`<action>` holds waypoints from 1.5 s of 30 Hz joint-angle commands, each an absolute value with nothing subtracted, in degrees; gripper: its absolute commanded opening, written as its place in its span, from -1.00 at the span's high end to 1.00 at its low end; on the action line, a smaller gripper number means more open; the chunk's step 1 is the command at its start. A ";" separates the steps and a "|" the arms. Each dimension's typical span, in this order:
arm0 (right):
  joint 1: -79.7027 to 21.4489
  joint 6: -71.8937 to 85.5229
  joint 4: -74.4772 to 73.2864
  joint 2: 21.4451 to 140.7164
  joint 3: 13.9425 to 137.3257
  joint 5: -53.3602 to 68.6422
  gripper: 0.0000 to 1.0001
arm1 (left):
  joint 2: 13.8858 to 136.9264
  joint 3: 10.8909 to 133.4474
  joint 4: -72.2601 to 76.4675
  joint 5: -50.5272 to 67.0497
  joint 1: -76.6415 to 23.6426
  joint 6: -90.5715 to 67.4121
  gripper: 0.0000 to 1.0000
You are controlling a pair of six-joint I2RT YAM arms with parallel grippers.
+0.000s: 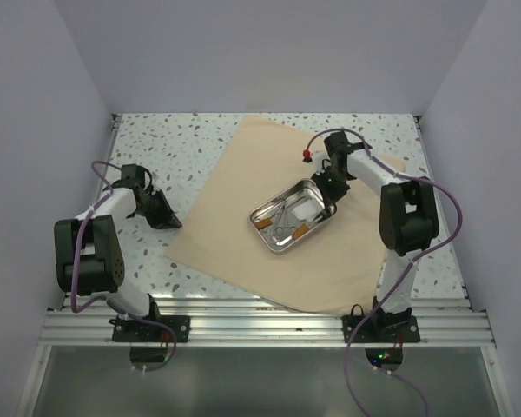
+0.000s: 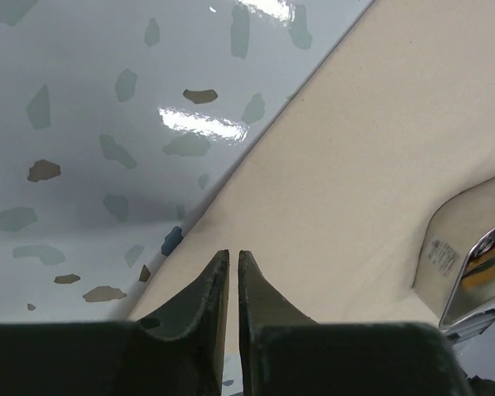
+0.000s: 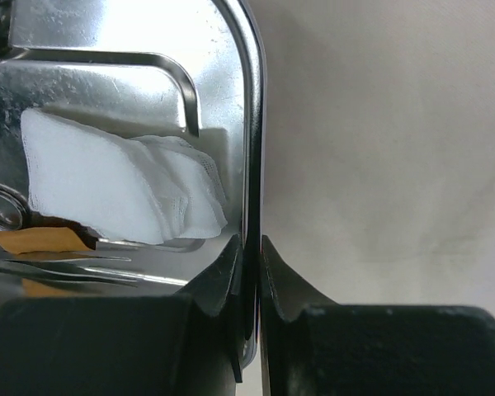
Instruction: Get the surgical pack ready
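One tan cloth lies flat like a diamond on the speckled table. The steel tray sits in its middle, with its long side running from near-left to far-right. The right wrist camera shows the right gripper pinching the tray's rim, with white gauze just inside. The left arm bends low. The left gripper sits at the cloth's left edge with its fingers almost together. They do not pinch it.
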State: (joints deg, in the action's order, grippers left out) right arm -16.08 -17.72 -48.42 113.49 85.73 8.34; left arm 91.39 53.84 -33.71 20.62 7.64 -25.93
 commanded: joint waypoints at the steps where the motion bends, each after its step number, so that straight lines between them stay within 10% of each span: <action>1: -11.43 -20.39 -48.60 109.95 84.39 8.26 1.00 | 91.23 52.12 -29.88 24.16 7.91 -25.66 0.74; 18: -10.46 -19.26 -48.34 111.71 82.53 8.08 0.93 | 90.09 51.24 -27.69 30.23 6.42 -23.99 0.39; 24: -10.37 -9.68 -47.38 109.00 81.39 10.27 0.16 | 90.53 52.03 -26.72 30.50 -1.65 -26.27 0.34; 28: -10.19 -3.44 -45.44 104.69 80.95 12.04 -0.27 | 91.84 52.47 -25.32 31.20 -4.74 -28.38 0.77; 30: -10.11 -0.71 -44.92 102.93 81.12 12.48 -0.95 | 92.89 52.64 -25.05 30.42 -5.88 -29.35 0.88; 45: -5.02 12.92 -53.35 103.71 89.47 1.49 -0.92 | 106.77 60.81 -34.27 19.62 -11.78 -28.48 0.96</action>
